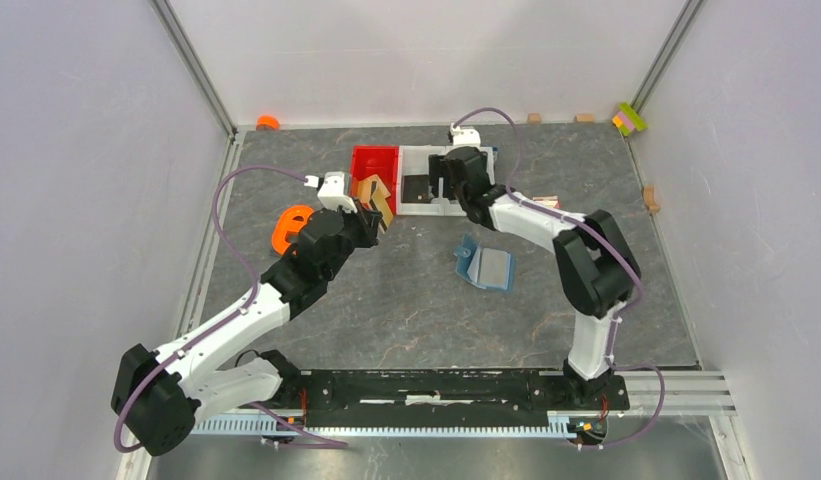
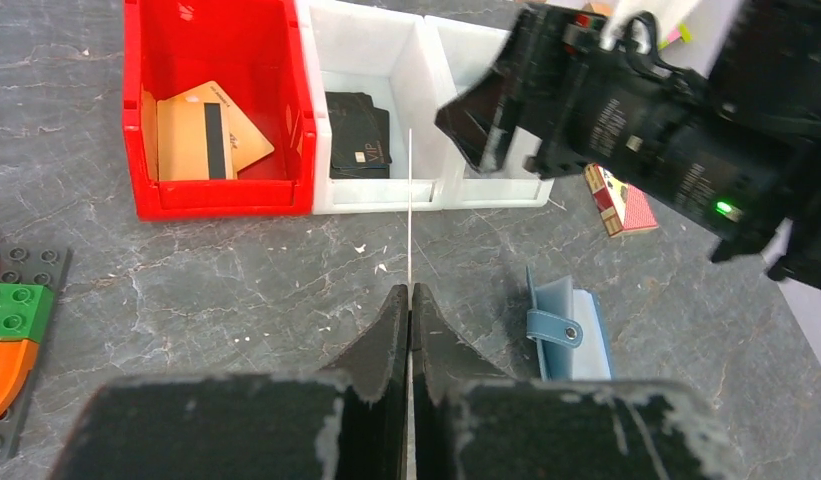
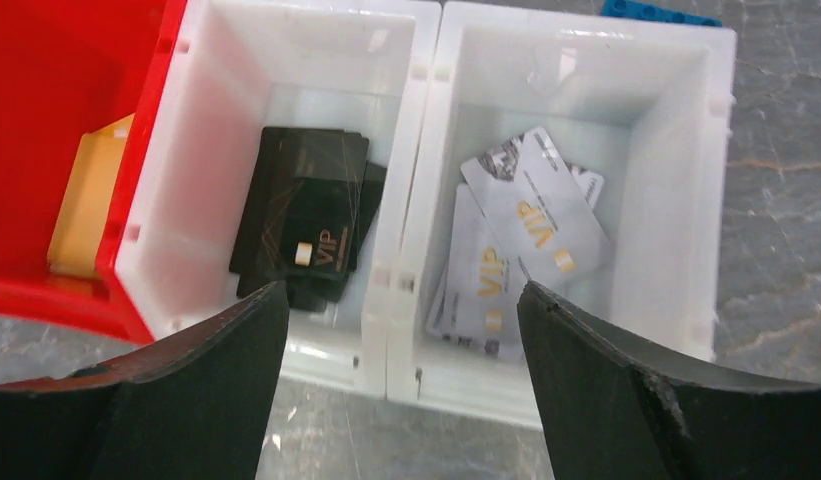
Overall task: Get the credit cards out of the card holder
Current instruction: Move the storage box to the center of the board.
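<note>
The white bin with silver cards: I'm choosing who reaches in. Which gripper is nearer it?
Right. The right gripper hangs open directly over the white bin's near wall. The left gripper, shut on a tan card, is in front of the bins, by the red bin.

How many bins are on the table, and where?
3, in one row: red bin left, middle white bin holding black cards, right white bin holding silver cards. None seems hidden.

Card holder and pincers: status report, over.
Left pincer shut on a card, edge-on. Right pincer open above the white bins. Card holder lies open on the table, apart from both pincers. Nothing blocking it.
</note>
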### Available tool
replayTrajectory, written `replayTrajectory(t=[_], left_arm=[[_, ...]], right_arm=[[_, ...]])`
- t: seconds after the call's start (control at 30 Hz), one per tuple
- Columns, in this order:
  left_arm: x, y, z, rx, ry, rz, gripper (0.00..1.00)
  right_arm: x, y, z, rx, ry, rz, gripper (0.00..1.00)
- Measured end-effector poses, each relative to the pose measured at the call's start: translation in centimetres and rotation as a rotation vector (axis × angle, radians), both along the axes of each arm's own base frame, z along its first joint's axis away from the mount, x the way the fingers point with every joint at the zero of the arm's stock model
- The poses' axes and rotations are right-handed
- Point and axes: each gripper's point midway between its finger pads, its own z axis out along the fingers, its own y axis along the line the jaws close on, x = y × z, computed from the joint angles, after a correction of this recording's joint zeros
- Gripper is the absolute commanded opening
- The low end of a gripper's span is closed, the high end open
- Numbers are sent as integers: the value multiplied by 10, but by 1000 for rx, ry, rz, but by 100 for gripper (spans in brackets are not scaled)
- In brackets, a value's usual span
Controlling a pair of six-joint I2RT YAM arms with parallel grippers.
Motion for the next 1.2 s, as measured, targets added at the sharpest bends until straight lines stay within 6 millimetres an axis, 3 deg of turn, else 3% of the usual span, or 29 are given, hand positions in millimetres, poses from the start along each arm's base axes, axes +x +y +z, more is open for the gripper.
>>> replayTrajectory(t=[0.13, 0.27, 0.4, 0.47, 0.6, 0.77, 0.97, 1.2], left_arm=[[0, -1, 0, -12, 5, 3, 2], [0, 0, 0, -11, 5, 9, 2], [2, 2, -2, -6, 7, 21, 2], [2, 2, -2, -4, 8, 25, 2], [3, 4, -3, -1, 7, 36, 2], [4, 6, -3, 1, 6, 44, 2], [5, 7, -3, 3, 4, 55, 2], [7, 9, -6, 13, 10, 69, 2]], right_arm=[[29, 8, -11, -55, 7, -25, 83], [43, 15, -19, -70, 14, -35, 77], [43, 14, -44, -95, 55, -46, 65], [41, 12, -57, -111, 83, -48, 51], [37, 10, -72, -128, 118, -52, 12], [32, 5, -72, -133, 84, -43, 8], [-13, -25, -68, -140, 33, -36, 1], [-33, -40, -55, -158, -76, -30, 0]])
